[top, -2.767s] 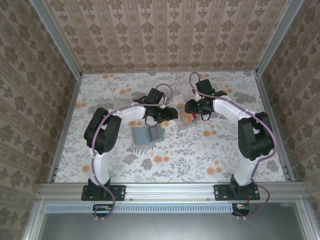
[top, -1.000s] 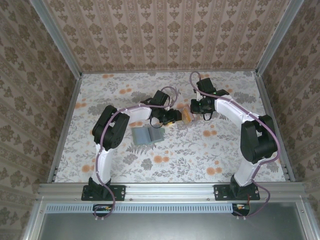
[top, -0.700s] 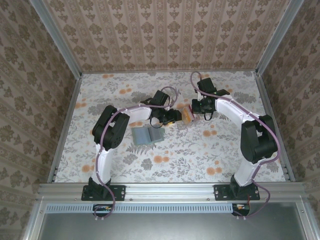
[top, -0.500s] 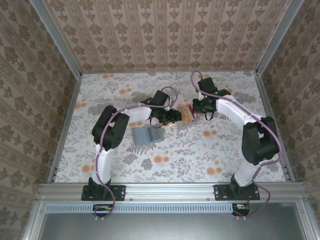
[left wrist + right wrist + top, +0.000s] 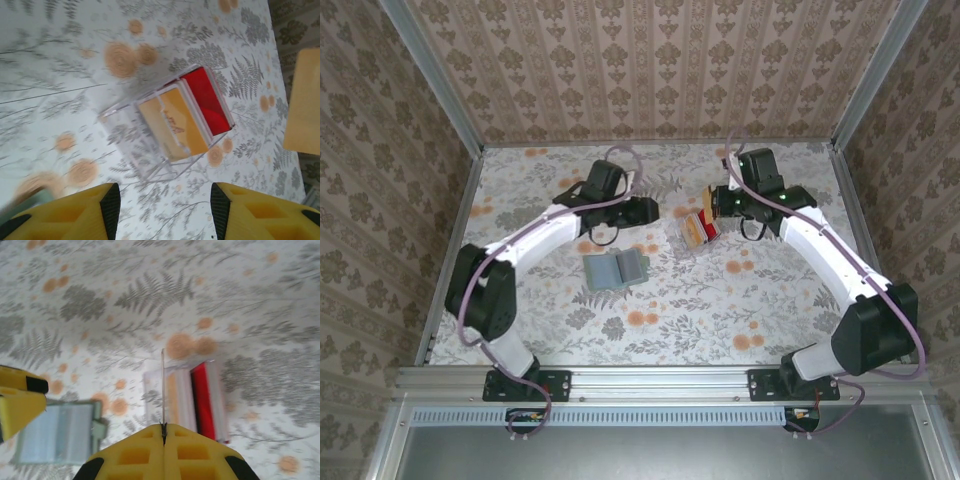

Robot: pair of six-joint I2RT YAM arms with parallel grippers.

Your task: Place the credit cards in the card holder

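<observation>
Top external: card holder point(image 5: 616, 270) on floral table point(image 5: 670, 305), wallpapered walls point(image 5: 650, 70) around.

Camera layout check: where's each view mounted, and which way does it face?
Top external: above and behind the bases, facing down at the table; both arms, left gripper and right gripper show.
Left wrist: on the left arm, facing down at the clear tray; its open yellow fingers at bottom.
Right wrist: on the right arm, facing down; its shut fingers pinch a card edge-on.
Shared: tray and wallet appear in top and right-wrist views.
</observation>
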